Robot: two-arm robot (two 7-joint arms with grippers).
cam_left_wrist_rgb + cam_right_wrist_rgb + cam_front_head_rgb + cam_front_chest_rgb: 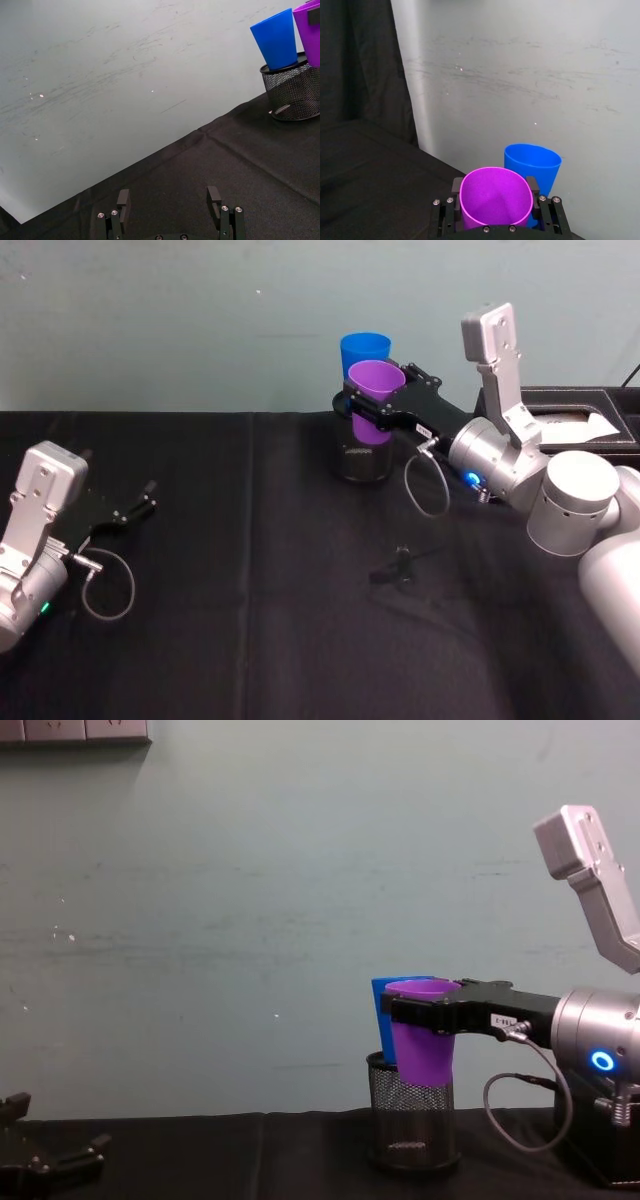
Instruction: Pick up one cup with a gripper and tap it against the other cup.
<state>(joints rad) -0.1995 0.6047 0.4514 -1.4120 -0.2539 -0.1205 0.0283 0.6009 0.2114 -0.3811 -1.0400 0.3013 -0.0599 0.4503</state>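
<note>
My right gripper (376,406) is shut on the purple cup (377,379), holding it upright in the air by its upper wall. In the right wrist view the purple cup (495,197) sits between the fingers (534,186). The blue cup (363,348) stands just behind it on top of a black wire-mesh holder (362,462). In the chest view the purple cup (420,1050) overlaps the blue cup (381,1010) above the holder (412,1115); I cannot tell whether they touch. My left gripper (170,197) rests open at the table's left (140,502), far from both cups.
A black tray (570,415) with white paper lies at the back right, behind my right arm. A small black object (400,565) lies on the black cloth in front of the holder. The pale wall stands close behind the cups.
</note>
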